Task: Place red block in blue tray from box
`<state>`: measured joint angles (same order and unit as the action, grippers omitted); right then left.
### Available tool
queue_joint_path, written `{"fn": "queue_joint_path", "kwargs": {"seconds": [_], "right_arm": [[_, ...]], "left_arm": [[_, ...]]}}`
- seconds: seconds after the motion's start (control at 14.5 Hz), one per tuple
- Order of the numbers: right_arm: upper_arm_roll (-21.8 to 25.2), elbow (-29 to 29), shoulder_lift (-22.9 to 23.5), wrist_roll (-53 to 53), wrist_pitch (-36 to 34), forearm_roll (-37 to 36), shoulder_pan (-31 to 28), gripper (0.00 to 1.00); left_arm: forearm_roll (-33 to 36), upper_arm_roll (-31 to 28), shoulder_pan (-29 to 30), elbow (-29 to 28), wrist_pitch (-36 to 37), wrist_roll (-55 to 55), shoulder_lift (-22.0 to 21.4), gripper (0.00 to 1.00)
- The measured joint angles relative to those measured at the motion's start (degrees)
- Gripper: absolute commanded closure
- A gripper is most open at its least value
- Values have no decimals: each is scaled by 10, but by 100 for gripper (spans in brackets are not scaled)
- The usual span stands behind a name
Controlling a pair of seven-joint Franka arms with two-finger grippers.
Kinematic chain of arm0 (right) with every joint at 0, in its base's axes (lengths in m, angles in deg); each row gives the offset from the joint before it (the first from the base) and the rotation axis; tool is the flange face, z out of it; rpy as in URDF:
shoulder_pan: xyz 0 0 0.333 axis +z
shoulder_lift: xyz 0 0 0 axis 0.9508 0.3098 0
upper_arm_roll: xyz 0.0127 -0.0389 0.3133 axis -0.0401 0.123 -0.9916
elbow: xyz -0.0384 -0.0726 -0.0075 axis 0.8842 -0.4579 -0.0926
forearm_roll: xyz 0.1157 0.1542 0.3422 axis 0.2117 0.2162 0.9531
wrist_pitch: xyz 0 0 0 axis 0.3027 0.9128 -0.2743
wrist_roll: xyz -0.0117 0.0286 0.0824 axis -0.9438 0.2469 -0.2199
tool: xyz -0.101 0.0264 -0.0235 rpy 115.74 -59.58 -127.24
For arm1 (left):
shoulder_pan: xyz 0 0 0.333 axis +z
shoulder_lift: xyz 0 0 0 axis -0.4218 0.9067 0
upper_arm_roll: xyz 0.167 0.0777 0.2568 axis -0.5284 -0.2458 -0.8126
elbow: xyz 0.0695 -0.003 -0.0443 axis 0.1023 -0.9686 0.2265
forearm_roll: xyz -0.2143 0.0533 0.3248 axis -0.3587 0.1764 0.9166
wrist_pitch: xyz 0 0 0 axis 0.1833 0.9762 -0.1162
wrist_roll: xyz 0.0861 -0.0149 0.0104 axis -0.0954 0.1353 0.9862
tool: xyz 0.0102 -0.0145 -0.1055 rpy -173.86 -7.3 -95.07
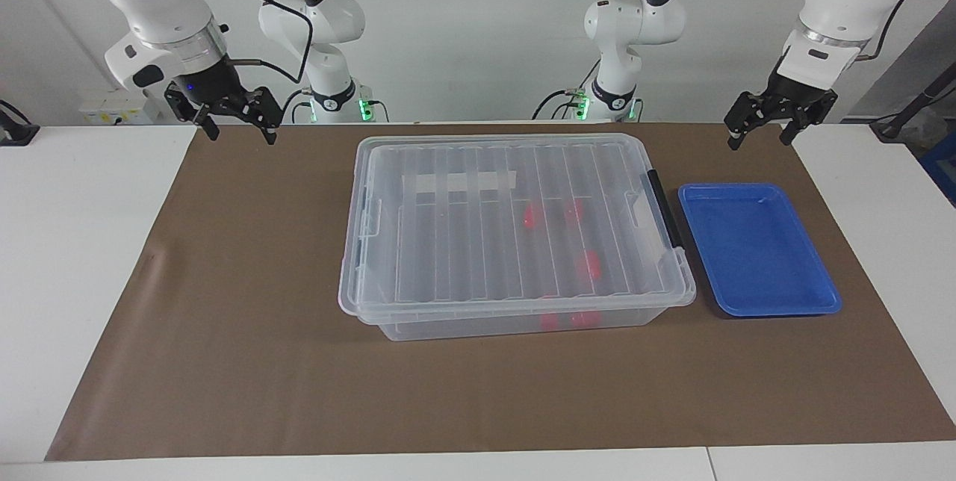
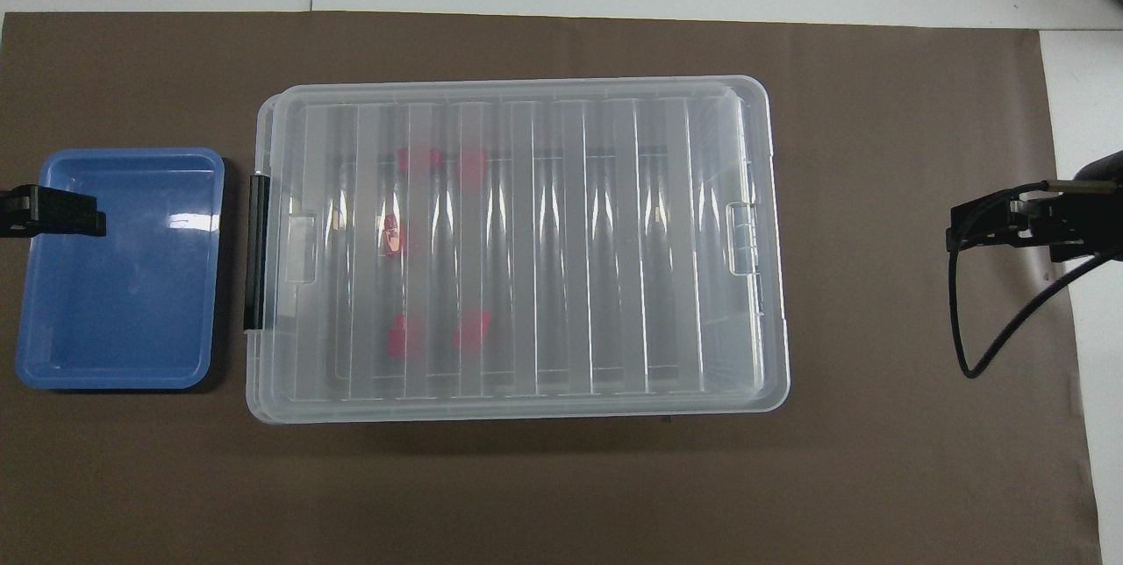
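Red blocks (image 1: 589, 265), five by my count, lie inside the clear box (image 1: 515, 234), lid on, black clip (image 1: 664, 208) at the end beside the blue tray (image 1: 758, 248).

Facing view: tray empty, just beside the box toward the left arm's end of the brown mat (image 1: 224, 317). Left gripper (image 1: 762, 139) hangs raised above the mat's edge by the tray's robot-side end, fingers spread wide, holding nothing. Right gripper (image 1: 240, 132) likewise raised at its own end, fingers wide, empty. Both arms wait.

Judgement: nothing begun; the lid must come off first, probably by releasing the clip.

Overhead view: blocks (image 2: 407, 336) cluster in the box (image 2: 754, 240) near the tray's end, two nearer the robots, one midway, two farther. Tray (image 2: 123, 346) bare. Left gripper's tip (image 2: 53, 211) shows over the tray's rim; right gripper (image 2: 991, 223) is over the mat.
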<state>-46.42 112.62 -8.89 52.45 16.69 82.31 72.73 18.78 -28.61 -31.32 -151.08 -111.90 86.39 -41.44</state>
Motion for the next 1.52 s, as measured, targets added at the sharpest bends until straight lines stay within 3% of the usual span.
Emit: {"fn": "queue_joint_path", "kwargs": {"seconds": [0.41,0.97,1.52], "right_arm": [[-8,43,-2,0,79,1,5,3],[-11,151,3,14,250,3,41,3],[-12,167,46,19,297,4,93,3]], "left_arm": [[0,0,0,0,0,0,0,0],[0,0,0,0,0,0,0,0],[0,0,0,0,0,0,0,0]]}}
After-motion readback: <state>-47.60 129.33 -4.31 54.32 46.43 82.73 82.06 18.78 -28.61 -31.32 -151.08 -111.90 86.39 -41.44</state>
